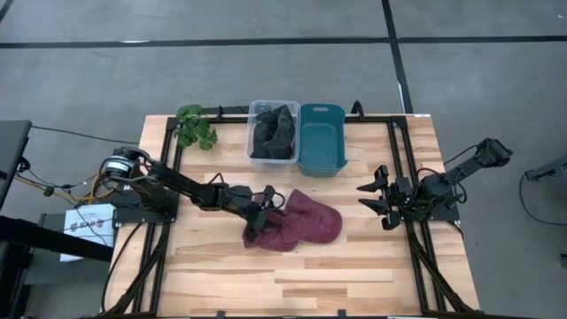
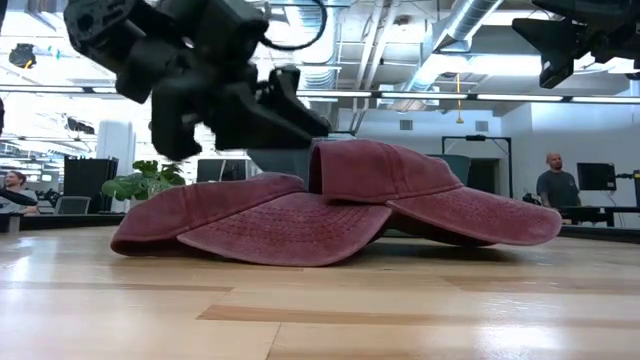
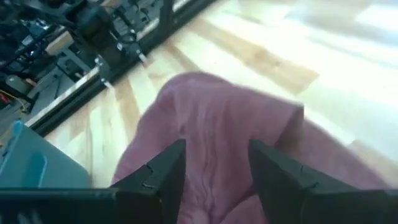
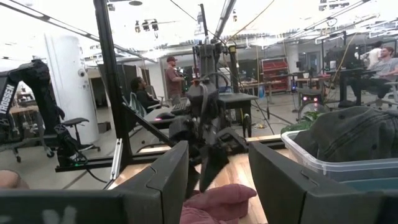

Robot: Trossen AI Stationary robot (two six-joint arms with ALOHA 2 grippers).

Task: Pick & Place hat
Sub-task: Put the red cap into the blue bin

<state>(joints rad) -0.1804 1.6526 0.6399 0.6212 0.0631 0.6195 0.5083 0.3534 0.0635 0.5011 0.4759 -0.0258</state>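
Maroon hats (image 1: 301, 221) lay in a loose heap near the middle of the tabletop (image 1: 354, 266), at about six o'clock from the clear bin (image 1: 273, 131) of dark hats and the teal bin (image 1: 322, 137) beside it. From above the heap read as one crumpled patch, whereas the low view showed it to be caps overlapped, brims (image 2: 285, 240) flat on the wood and one crown (image 2: 380, 172) raised behind them. The left gripper (image 1: 262, 211) was at the heap's nine o'clock edge; the low view showed it hanging over the caps' near side. Its own wrist camera looked down past the two fingers (image 3: 158, 177), which stood parted with maroon cloth filling the gap between them, nothing pinched; whether the tips touched the fabric could not be told. The right gripper (image 1: 379, 199) waited at three o'clock from the heap, well apart from it, its fingers (image 4: 165, 177) part open and holding nothing. The right wrist view caught people seated in the room beyond, and the dark hats (image 4: 357, 134) mounded above the clear bin's rim. A green plant (image 1: 195, 127) sat at the tabletop's far left corner.
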